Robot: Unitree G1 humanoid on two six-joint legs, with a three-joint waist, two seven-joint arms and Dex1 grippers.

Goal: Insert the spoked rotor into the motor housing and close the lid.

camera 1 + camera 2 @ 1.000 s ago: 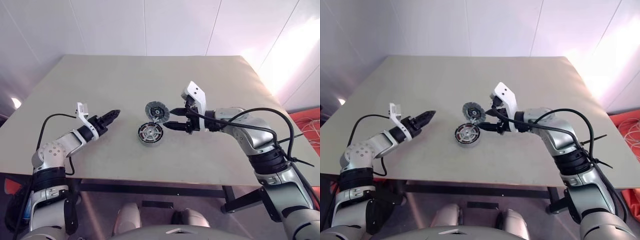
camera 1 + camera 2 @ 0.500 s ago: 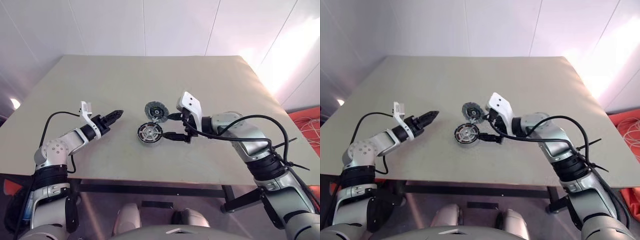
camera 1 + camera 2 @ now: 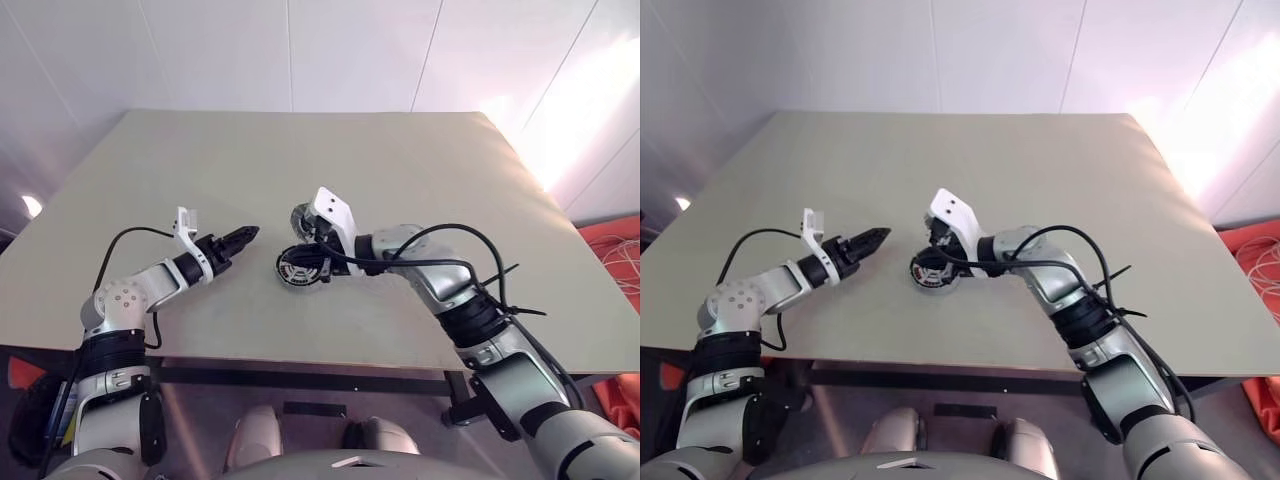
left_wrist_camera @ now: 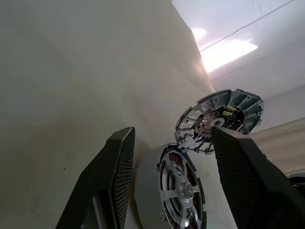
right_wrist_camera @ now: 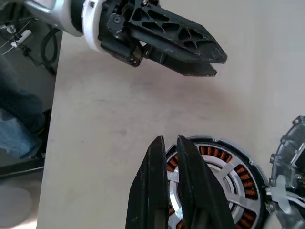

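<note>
Beige table [image 3: 420, 180] under white walls, no lettering legible on anything. At its middle lies the motor housing [image 3: 301, 267], the spoked rotor [image 5: 214, 162] sitting inside it, copper windings and silver hub showing. Hinged at its far edge, the lid [image 4: 220, 116] stands up, slotted face showing. My right gripper [image 5: 172, 143] is over the rotor's rim, fingers nearly pressed together on nothing. My left gripper [image 3: 247, 235] hovers just beside the housing, fingers spread.

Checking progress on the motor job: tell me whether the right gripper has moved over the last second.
Yes. The right gripper has swung toward the robot's left, from beside the motor housing to over its rim, and its fingers have closed.
</note>
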